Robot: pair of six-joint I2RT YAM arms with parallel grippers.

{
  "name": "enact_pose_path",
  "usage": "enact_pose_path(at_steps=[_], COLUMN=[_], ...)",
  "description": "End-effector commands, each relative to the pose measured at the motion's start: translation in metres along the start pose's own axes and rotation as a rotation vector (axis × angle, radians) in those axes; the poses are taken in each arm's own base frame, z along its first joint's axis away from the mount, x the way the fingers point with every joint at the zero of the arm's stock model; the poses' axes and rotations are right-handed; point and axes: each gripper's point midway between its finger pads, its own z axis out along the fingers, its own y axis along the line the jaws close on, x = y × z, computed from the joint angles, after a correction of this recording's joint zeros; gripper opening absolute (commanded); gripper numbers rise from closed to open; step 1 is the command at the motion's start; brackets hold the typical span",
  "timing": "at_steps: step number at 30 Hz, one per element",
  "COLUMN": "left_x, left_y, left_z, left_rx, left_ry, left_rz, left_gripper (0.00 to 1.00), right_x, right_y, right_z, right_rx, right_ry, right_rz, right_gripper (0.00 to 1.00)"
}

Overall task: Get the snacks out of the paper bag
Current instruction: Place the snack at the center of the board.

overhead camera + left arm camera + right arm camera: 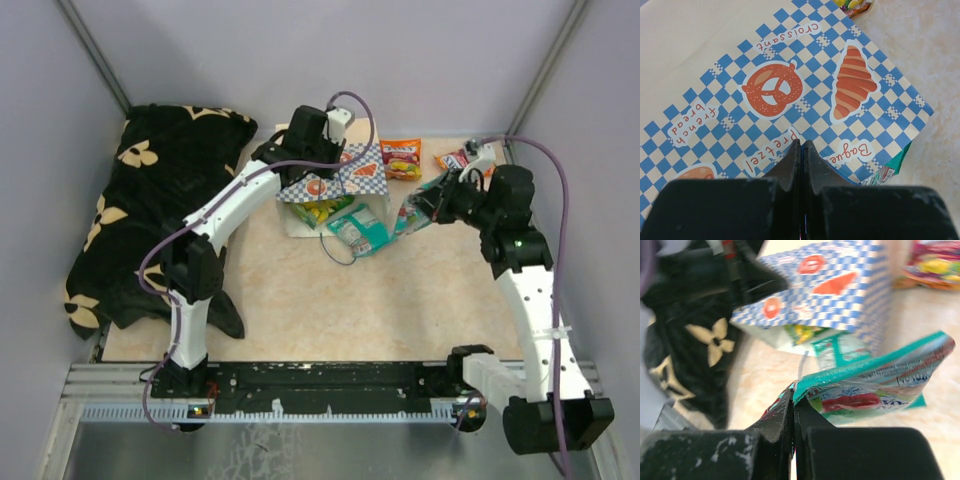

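Observation:
The paper bag (340, 178) hangs tilted with its checkered band up and its mouth facing the near side. My left gripper (297, 152) is shut on the bag's upper blue cord handle; the left wrist view shows its jaws (802, 146) closed against the checkered paper (790, 85). A green-yellow packet (326, 211) lies in the bag's mouth. A teal packet (358, 229) lies on the table just below the mouth. My right gripper (432, 203) is shut on another teal packet (875, 380) and holds it off the table, right of the bag (830, 290).
An orange packet (401, 157) and a red packet (455, 160) lie at the back right of the table. The black flower-patterned cloth (150, 200) covers the left side. A blue cord handle (338, 252) trails on the table. Grey walls enclose the table.

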Motion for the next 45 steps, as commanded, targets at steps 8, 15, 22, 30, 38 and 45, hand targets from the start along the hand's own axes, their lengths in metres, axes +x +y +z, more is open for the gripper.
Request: enact_pose_path(at_steps=[8,15,22,30,38,45], left_x=[-0.019,-0.009,-0.002,0.017,0.029,0.032], left_y=[0.005,0.005,0.002,0.003,0.007,0.009], left_z=[-0.028,-0.026,-0.023,-0.022,-0.024,-0.017], left_rx=[-0.011,-0.010,0.005,-0.007,-0.028,-0.036], left_ry=[-0.063,-0.046,-0.034,0.014,0.044,0.059], left_rz=[0.018,0.008,-0.009,-0.022,-0.019,-0.016], left_gripper=[0.00,0.00,0.00,0.00,0.00,0.00], right_x=[-0.048,-0.060,-0.018,0.003,0.022,-0.002], right_y=[-0.182,-0.151,-0.180,-0.231,-0.316,-0.349], right_z=[-0.021,0.013,-0.025,-0.020,-0.002,-0.041], right_rx=[0.917,0.546,0.718,0.933,1.039,1.136], right_ry=[-0.066,-0.486,-0.797,-0.979,-1.002,-1.124], right_rz=[0.115,0.578,1.308,1.734,1.802,1.537], right_gripper=[0.00,0.00,0.00,0.00,0.03,0.99])
